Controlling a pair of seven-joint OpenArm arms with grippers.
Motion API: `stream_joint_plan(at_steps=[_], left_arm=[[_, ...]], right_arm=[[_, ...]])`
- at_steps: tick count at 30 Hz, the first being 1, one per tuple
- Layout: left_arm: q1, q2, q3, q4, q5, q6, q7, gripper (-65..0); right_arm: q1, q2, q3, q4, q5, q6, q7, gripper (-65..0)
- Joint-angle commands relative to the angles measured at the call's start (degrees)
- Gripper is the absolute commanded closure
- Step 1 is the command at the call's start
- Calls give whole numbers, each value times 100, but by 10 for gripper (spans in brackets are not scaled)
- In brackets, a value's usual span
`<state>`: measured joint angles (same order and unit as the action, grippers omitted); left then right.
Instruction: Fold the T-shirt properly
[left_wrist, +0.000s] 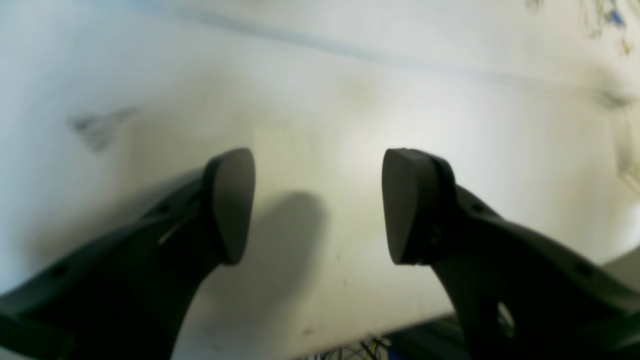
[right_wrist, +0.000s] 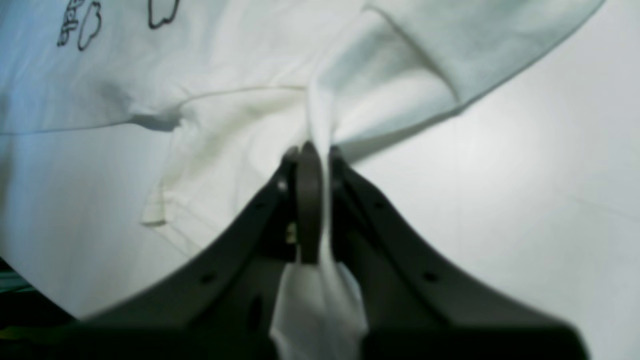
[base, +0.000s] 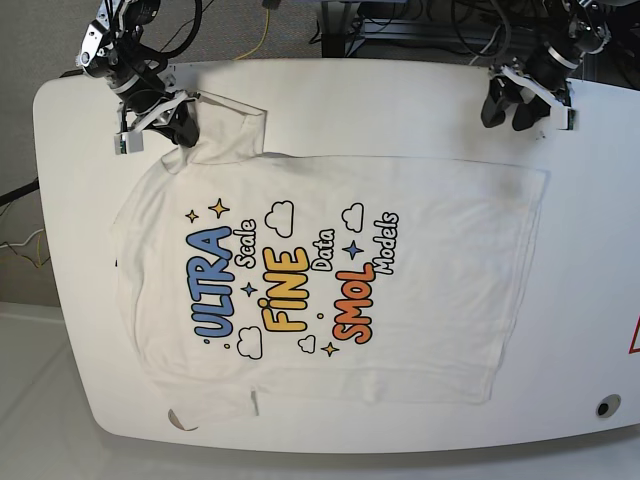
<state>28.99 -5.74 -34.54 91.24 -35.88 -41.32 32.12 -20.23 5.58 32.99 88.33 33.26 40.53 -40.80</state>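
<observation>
Clearly, T-shirt (base: 330, 270) reads "ULTRA FINE SMOL".

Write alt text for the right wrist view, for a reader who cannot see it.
The right hand is shut on a pinched fold of the white T-shirt, with cloth bunched between its dark fingers and trailing out below them. The shirt spreads across the upper left, showing outlined cloud prints, over a bare white table.

A white table (base: 580, 330) with rounded corners fills most of the base view. Grey floor (base: 15, 300) shows at its left side, crossed by loose cables (base: 22, 250). More black cables (base: 400, 25) lie tangled beyond the far edge.
</observation>
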Motion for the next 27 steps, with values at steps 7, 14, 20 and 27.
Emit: stream_joint_plan(at_steps=[7,14,20,27], left_arm=[[-759,-757,34,-1353,-676,132,583,-360],[-877,-901,-133,-1757,-1022,132,739,-357],[-856,-931,-114,-1661,-1147,132,756,-353],[-848,-866,20,-1310,-1029,132,600,-345]], right_arm=[[-69,10,120,-13,-158,-53,-213,-12],[-58,23,116,-28,-136,-53,-192,0],[-38,31,102,-20,-99,-53,-205,0],[-69,25,118,-5,-93,-53,-170,0]])
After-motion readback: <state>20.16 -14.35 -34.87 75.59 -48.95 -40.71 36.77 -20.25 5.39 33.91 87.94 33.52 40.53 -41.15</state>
